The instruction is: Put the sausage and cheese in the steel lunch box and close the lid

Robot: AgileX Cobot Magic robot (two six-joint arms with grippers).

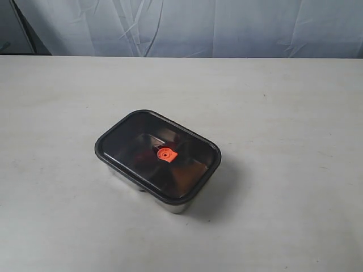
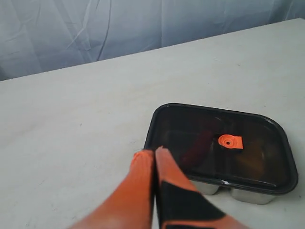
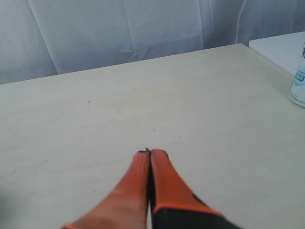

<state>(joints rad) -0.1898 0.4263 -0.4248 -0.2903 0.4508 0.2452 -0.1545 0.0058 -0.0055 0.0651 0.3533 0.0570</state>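
The steel lunch box stands near the table's middle with the dark tinted lid seated flat on it, its orange valve at centre. Through the lid in the left wrist view I make out the red sausage in one compartment and a dim yellowish shape, probably the cheese, in the other. My left gripper is shut and empty, its orange fingertips high above the table and well away from the box. My right gripper is shut over bare table, holding nothing. Neither gripper shows in the exterior view.
The pale table stretches around the box, backed by a grey-blue curtain. In the right wrist view a white bottle stands at the table's edge beside a second white surface.
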